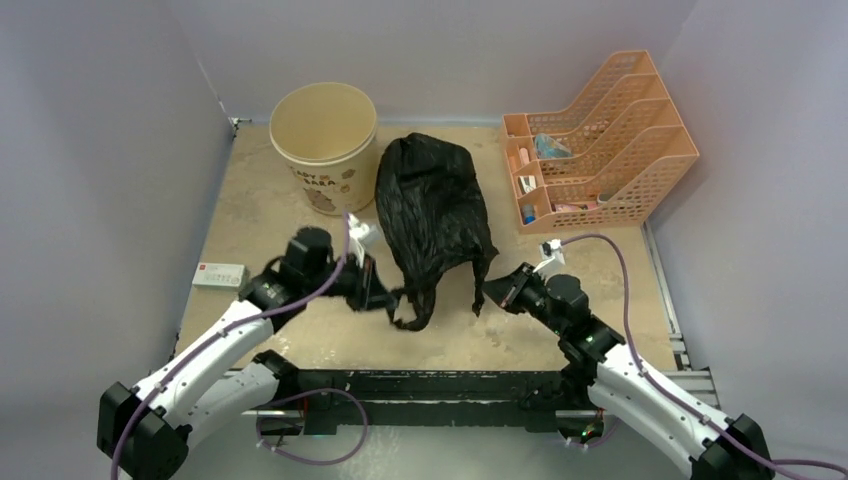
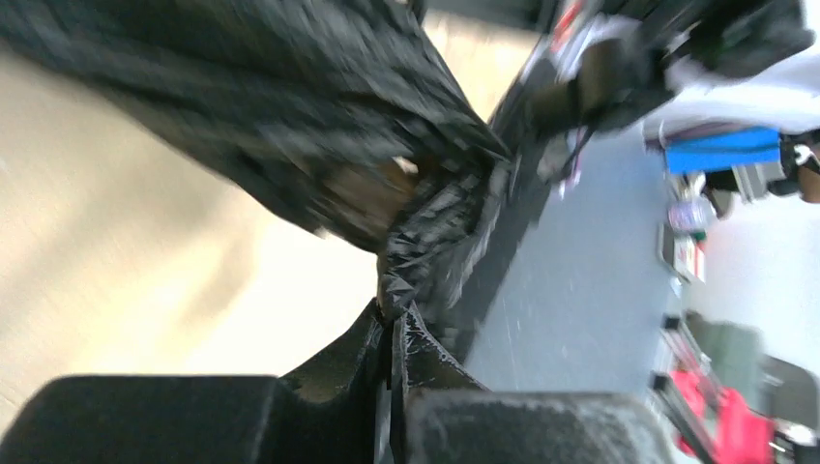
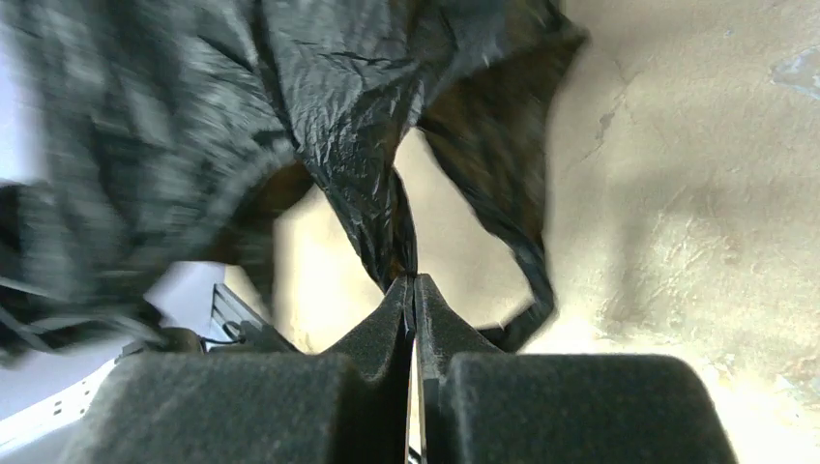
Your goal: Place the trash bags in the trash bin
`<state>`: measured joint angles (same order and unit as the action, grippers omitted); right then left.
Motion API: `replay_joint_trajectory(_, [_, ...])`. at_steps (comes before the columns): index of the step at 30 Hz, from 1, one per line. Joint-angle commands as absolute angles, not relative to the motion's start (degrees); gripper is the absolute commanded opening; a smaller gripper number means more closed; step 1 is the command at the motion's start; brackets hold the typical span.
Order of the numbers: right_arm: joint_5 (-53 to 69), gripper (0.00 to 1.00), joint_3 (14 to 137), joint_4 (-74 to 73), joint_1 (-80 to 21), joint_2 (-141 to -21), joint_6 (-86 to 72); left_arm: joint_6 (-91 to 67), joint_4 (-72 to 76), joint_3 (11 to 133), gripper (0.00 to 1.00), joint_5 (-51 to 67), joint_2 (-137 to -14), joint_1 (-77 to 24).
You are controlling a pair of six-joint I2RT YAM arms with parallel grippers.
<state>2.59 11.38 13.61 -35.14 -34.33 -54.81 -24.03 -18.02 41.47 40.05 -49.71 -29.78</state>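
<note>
Your left hand [image 1: 388, 300] pinches the trash bag [image 1: 432, 200] tight, and your right hand [image 1: 490, 292] clamps it too. It lies just beside the trash bin [image 1: 320, 182].

We record an orange mesh desk organiser [image 1: 610, 130] at the far right of the table [image 1: 250, 210] — stepped file slots behind, with front compartments holding small items [image 1: 527, 185] too small for us to name. We also list a small white carton [image 1: 220, 275] with a red mark, lying flat near the left edge. Plain pale walls [image 1: 100, 120] enclose the mottled beige tabletop.
</note>
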Motion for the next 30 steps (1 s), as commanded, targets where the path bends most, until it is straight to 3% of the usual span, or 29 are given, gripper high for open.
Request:
replay_joint_trajectory(1, [-2.03, 0.13, 18.75, 6.89, -35.07, -30.82, -57.04, -32.17, -14.59, 33.45, 0.00, 37.13, -46.21, -33.28])
replay_joint_trajectory(3, [-4.28, 0.31, 24.64, 2.27, -35.07, -33.35, -52.83, -31.85, -14.21, 33.37, 0.00, 35.02, -46.65, -33.30])
replay_joint_trajectory(8, [-6.36, 0.41, 38.09, -2.96, -35.17, -39.25, -37.74, -29.38, -15.50, 36.95, 0.00, 31.56, -51.13, -33.36])
replay_joint_trajectory(11, [5.45, 0.48, 40.27, 3.78, -35.23, -41.90, -27.10, -29.49, -14.89, 37.15, 0.00, 31.93, -51.89, -33.32])
replay_joint_trajectory(13, [11.07, 0.67, 37.61, 10.87, -35.37, -43.65, -25.07, -29.65, -14.94, 36.52, 0.00, 31.47, -51.13, -33.38])
replay_joint_trajectory(14, [13.78, 0.69, 35.73, 15.12, -35.83, -44.56, -22.91, -29.89, -15.05, 36.13, 0.00, 31.12, -50.58, -33.32])
replay_joint_trajectory(21, [8.19, 0.70, 30.74, 31.70, -53.22, -53.20, 5.12, -32.44, -14.84, 33.85, 0.00, 30.42, -46.63, -33.30])
replay_joint_trajectory(30, [12.97, 0.69, 31.21, 37.97, -57.63, -59.81, 31.58, -32.86, -15.25, 33.74, 0.00, 30.75, -46.17, -33.31])
